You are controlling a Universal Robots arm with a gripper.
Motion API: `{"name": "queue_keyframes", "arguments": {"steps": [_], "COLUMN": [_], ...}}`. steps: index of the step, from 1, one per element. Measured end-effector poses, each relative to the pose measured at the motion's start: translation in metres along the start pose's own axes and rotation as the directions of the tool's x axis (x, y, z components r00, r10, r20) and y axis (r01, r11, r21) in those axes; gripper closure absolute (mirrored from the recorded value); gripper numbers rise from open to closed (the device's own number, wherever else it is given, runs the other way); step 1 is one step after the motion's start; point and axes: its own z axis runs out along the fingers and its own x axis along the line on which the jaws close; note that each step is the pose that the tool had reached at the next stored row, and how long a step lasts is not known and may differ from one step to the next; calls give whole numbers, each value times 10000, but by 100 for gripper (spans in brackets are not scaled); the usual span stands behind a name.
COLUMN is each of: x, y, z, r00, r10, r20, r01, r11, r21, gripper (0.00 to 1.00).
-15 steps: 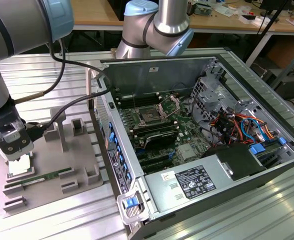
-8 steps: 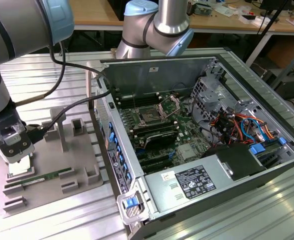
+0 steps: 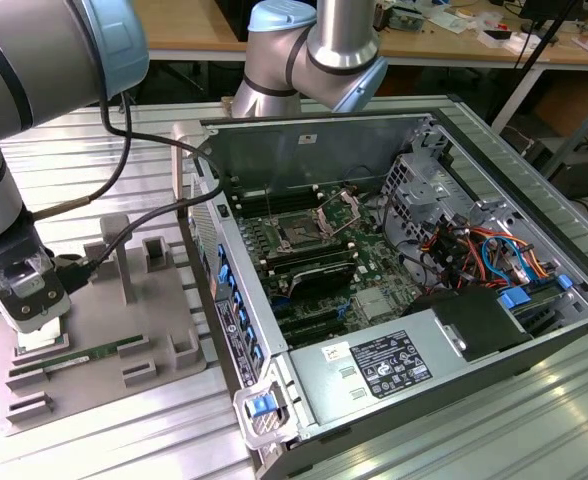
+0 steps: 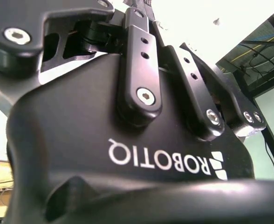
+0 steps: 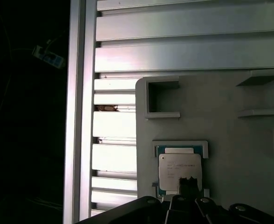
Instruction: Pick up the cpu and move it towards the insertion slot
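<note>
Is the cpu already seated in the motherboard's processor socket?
No, in the first wrist view the cpu lies in a framed recess on the grey holder plate.

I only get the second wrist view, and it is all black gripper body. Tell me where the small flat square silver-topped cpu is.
Observer: In the first wrist view the small flat square silver-topped cpu lies in a framed recess of the grey plastic fixture plate, right at the tip of the gripper.
Operator: Now report where the insertion slot is.
Observer: In the exterior view the square dark insertion slot with its shiny silver metal frame sits on the board inside the open grey metal computer case, well off to the exterior view's right of the gripper.
</note>
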Motion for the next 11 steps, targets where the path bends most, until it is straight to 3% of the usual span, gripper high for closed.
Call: {"name": "queue_keyframes", "arguments": {"steps": [11], "x": [0], "y": [-10], "z": [62], "r00": [10000], "r10": [1], "r20": [1], "r01": [-1], "r11": [10000], "r21": [-1], "gripper": [89]}}
